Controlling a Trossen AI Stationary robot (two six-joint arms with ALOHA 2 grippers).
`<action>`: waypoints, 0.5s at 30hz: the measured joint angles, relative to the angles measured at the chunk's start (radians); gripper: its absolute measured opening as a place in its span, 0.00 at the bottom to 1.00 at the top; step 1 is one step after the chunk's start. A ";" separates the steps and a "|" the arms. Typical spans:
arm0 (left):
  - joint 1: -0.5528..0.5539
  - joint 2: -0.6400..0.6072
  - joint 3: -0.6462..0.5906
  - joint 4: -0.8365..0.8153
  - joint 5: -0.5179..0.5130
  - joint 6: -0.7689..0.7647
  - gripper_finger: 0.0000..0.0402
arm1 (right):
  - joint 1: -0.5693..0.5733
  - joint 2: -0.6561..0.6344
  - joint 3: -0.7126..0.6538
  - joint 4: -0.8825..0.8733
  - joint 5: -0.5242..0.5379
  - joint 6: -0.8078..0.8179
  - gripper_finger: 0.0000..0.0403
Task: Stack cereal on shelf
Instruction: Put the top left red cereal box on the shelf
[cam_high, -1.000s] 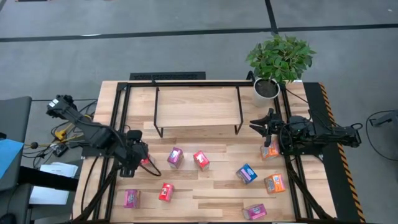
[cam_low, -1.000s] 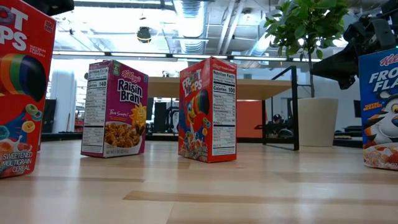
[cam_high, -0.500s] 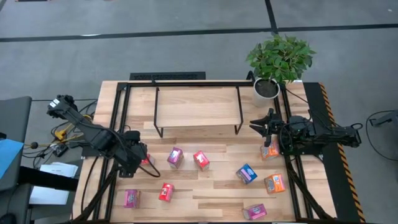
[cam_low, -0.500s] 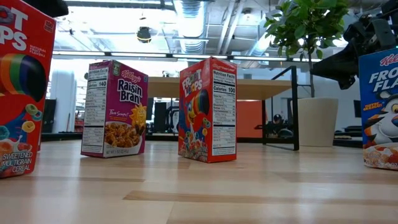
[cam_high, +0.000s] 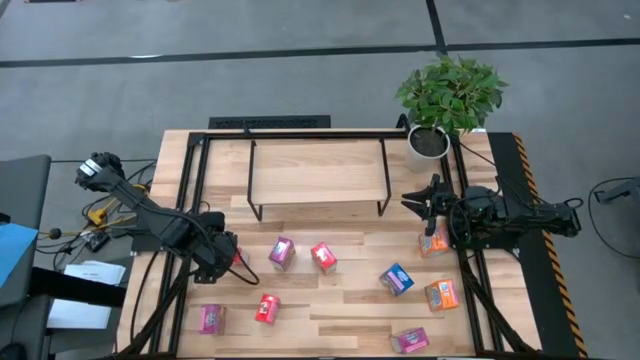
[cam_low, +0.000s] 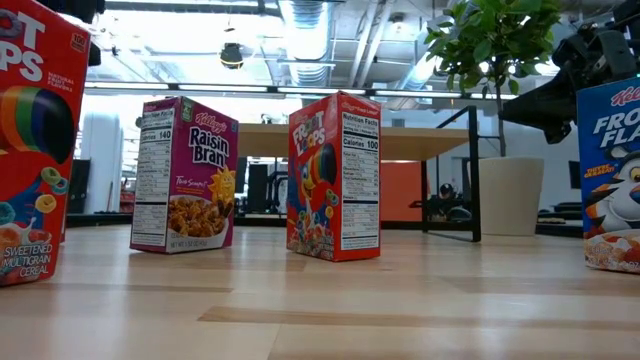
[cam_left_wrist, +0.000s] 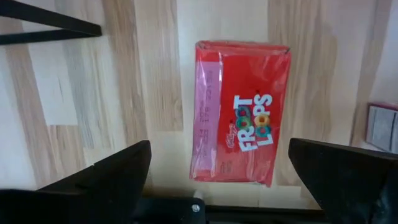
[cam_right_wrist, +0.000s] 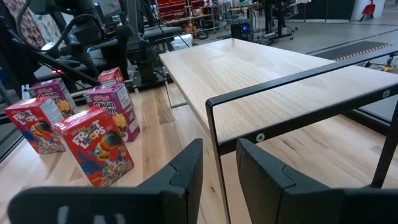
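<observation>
My left gripper (cam_high: 220, 258) (cam_left_wrist: 219, 149) is open and hangs over a red cereal box (cam_left_wrist: 242, 112) (cam_high: 236, 259) that stands upright on the table. Its fingers stand on either side of the box without touching it. My right gripper (cam_high: 420, 197) (cam_right_wrist: 217, 149) waits by the right end of the shelf (cam_high: 318, 170) (cam_right_wrist: 267, 81), with a narrow gap between its fingers. Several more boxes stand on the table: magenta (cam_high: 282, 252) (cam_low: 185, 175), red (cam_high: 323, 257) (cam_low: 333, 175), blue (cam_high: 397, 279), orange (cam_high: 441, 294) (cam_high: 432, 243), pink (cam_high: 409, 340) (cam_high: 211, 318) and red (cam_high: 267, 308).
A potted plant (cam_high: 448, 95) stands at the far right corner, beside the shelf. Black frame rails (cam_high: 190, 190) (cam_high: 470, 280) run along the table's left and right sides. Bare wood lies between the shelf and the row of boxes.
My left gripper has shifted a little toward the near edge and come lower over the red box, staying open. The boxes and my right arm have kept still.
</observation>
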 joint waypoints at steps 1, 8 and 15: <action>0.000 0.000 -0.008 0.018 0.000 0.007 0.91 | 0.000 0.000 0.000 0.000 0.000 0.000 0.31; 0.000 0.000 -0.037 0.052 0.003 0.026 0.77 | 0.000 0.000 0.000 0.000 0.000 0.000 0.31; 0.000 0.000 -0.037 0.059 0.004 0.025 0.62 | 0.000 0.000 0.000 -0.001 0.000 0.000 0.31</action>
